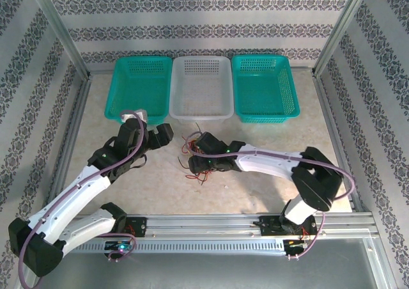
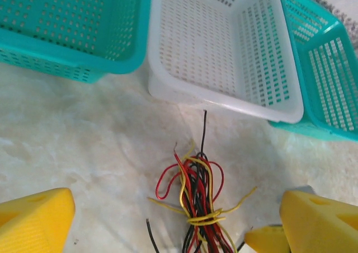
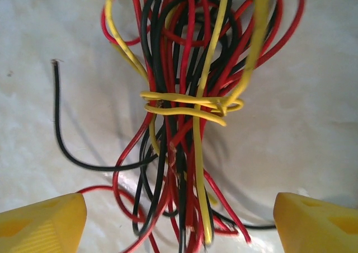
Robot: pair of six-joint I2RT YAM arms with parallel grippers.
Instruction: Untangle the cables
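Pale marbled tabletop inside a booth of striped, patterned wallpaper. Along the far edge, three perforated plastic baskets in a row: teal rectangular basket at eleven o'clock, white rectangular basket at twelve, second teal basket at one. Nothing lying in any of them.

Near table centre, resting on the surface: bunch of thin red, black and yellow insulated cables, heaped as one tangle. Through the right wrist camera, bound at the waist by a yellow strand wound round the whole bunch; loops fanning toward twelve o'clock, cut ends trailing toward six, one black end curling out to nine.

Directly above the bunch, right gripper, yellow fingers well apart, one at either side of the strands, clamped on nothing. At ten o'clock of the bunch and near it, left gripper, likewise spread wide, gripping nothing, facing the tangle with the white basket beyond.

By the look of things, hardly begun. No strand separated, no strand in a basket, yellow wrap intact. Left to do, probably: loosen that wrap, then draw the wires apart one by one.
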